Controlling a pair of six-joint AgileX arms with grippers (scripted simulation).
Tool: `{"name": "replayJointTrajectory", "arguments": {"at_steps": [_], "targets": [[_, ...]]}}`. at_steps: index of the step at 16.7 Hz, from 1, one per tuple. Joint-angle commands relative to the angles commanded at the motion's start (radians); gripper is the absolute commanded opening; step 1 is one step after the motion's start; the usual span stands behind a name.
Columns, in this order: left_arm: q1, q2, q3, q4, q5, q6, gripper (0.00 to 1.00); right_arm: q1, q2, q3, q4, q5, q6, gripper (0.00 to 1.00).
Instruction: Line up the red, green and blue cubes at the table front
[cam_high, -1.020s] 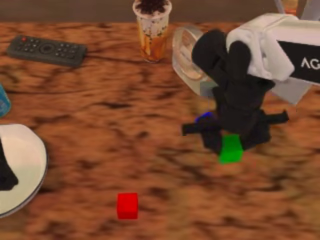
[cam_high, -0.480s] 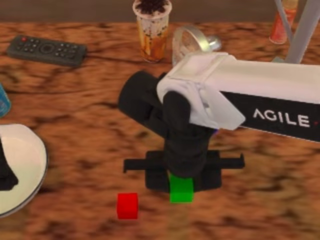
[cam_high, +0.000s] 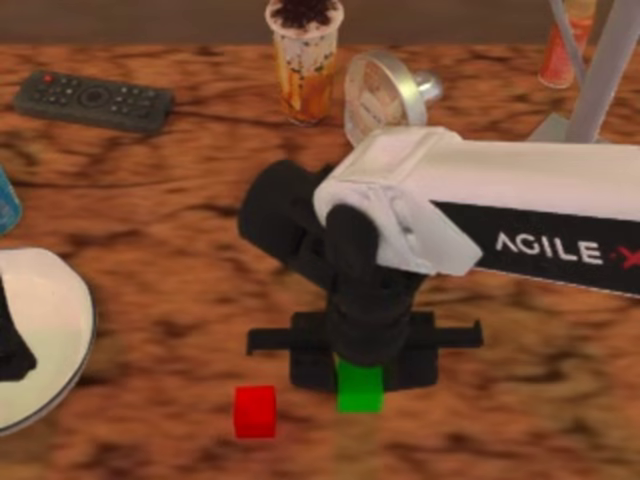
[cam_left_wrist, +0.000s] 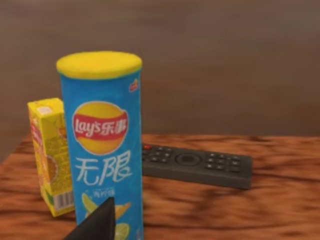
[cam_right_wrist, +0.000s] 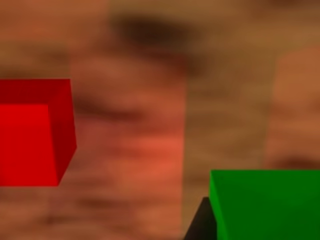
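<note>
The green cube (cam_high: 359, 387) is near the table (cam_high: 150, 250) front, with my right gripper (cam_high: 360, 382) shut on it from above. In the right wrist view the green cube (cam_right_wrist: 265, 205) fills one corner beside a black fingertip (cam_right_wrist: 202, 225). The red cube (cam_high: 255, 411) rests on the wood just to the left of it, about one cube width apart; the red cube (cam_right_wrist: 32, 135) also shows in the right wrist view. The blue cube is hidden, with my right arm covering the middle of the table. My left gripper (cam_high: 10, 350) is parked at the left edge over the plate, one fingertip (cam_left_wrist: 95, 225) showing.
A white plate (cam_high: 55, 300) lies at the left edge. At the back are a remote (cam_high: 95, 100), a drink cup (cam_high: 305, 55), a round metal object (cam_high: 380, 90) and an orange bottle (cam_high: 558, 45). The left wrist view faces a blue chips can (cam_left_wrist: 102, 145) and a yellow box (cam_left_wrist: 47, 155).
My right arm carried the green cube from the middle right to the front, beside the red cube, and in the last half second only settled slightly. The red cube stayed put.
</note>
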Motion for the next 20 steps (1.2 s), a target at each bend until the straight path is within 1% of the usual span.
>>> {"name": "replayJointTrajectory", "arguments": {"at_steps": [4, 9, 20], "targets": [[0.000, 0.000, 0.000, 0.000, 0.000, 0.000, 1.00, 0.005, 0.050, -0.091, 0.148, 0.001, 0.002, 0.00], [0.000, 0.000, 0.000, 0.000, 0.000, 0.000, 1.00, 0.008, 0.062, -0.111, 0.175, 0.001, 0.002, 0.00], [0.000, 0.000, 0.000, 0.000, 0.000, 0.000, 1.00, 0.008, 0.062, -0.111, 0.175, 0.001, 0.002, 0.83]]}}
